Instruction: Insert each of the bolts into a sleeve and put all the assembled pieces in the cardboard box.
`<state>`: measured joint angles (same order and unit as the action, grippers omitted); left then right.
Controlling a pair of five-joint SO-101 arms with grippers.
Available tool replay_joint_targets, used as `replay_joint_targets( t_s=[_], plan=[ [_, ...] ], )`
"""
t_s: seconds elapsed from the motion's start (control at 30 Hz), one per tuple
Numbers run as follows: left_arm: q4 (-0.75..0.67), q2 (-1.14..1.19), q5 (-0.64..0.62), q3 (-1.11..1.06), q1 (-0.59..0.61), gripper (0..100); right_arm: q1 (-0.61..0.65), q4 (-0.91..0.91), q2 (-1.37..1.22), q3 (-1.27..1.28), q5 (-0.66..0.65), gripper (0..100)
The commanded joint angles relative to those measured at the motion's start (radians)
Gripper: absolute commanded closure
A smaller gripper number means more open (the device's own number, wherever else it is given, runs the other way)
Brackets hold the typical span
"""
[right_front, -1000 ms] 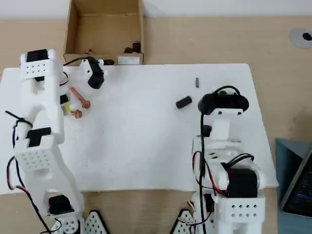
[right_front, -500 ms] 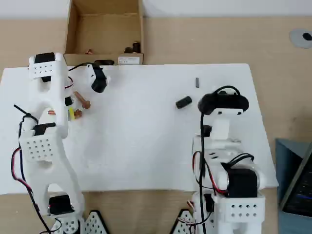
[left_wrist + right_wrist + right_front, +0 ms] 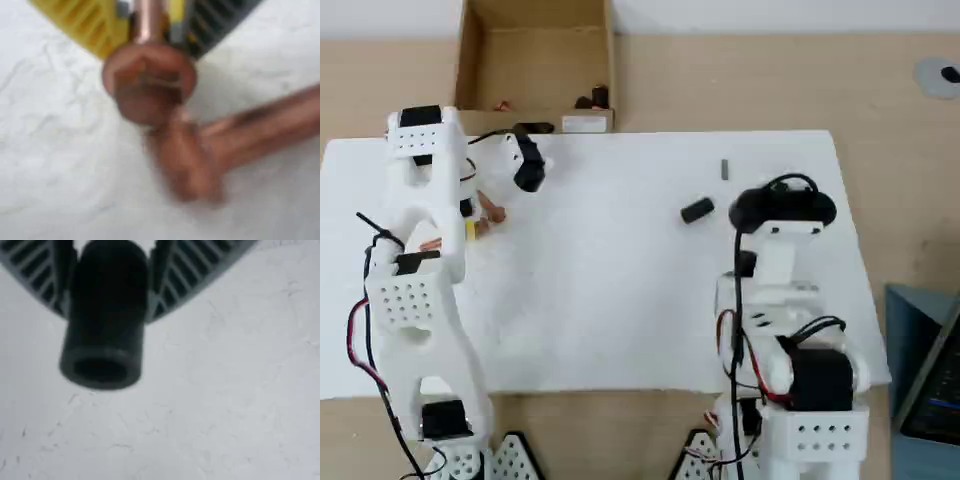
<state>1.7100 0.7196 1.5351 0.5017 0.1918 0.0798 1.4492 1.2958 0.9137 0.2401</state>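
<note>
My left gripper [image 3: 150, 20] is shut on a copper bolt [image 3: 148, 82], whose head points at the camera just above the white mat. A second copper bolt [image 3: 240, 135] lies on the mat right beside it, its head close to the held one. In the high view this gripper [image 3: 470, 222] sits at the mat's left side with a bolt [image 3: 495, 212] next to it. My right gripper [image 3: 107, 270] is shut on a black sleeve [image 3: 102, 335], open end toward the camera. Another black sleeve [image 3: 697, 210] lies loose on the mat. The cardboard box [image 3: 470, 60] stands beyond the mat, left of centre.
Dark and copper pieces [image 3: 595, 98] lie in the box's near right corner. A small grey pin [image 3: 725, 169] rests on the white mat [image 3: 620, 300] beyond the loose sleeve. The right arm [image 3: 780, 210] stands over the mat's right side.
The left arm has shifted to the right and slightly away from the box. Two bolts lay bare beside it a second ago; both still show there. The right arm barely moved.
</note>
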Motion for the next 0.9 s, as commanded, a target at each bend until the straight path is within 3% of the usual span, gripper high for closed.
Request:
replay_joint_targets(
  t_s=[0.0,0.37,0.57,0.77,0.87],
  plan=[
    [0.043,-0.110,-0.100,-0.006,-0.060,100,-0.007,-0.025,0.012,-0.077,-0.006,98.9],
    [0.043,-0.659,-0.427,-0.295,-0.161,99,-0.007,0.009,0.013,-0.136,-0.006,98.9],
    [0.043,-0.981,-0.829,-0.479,-0.233,99,-0.007,0.129,0.015,-0.203,-0.003,98.9],
    [0.041,-1.250,-0.879,-0.652,-0.292,99,-0.007,0.163,0.033,-0.236,-0.008,98.9],
    [0.011,-1.371,-0.979,-0.743,-0.293,99,0.007,0.161,0.082,-0.220,-0.011,98.9]
  ],
)
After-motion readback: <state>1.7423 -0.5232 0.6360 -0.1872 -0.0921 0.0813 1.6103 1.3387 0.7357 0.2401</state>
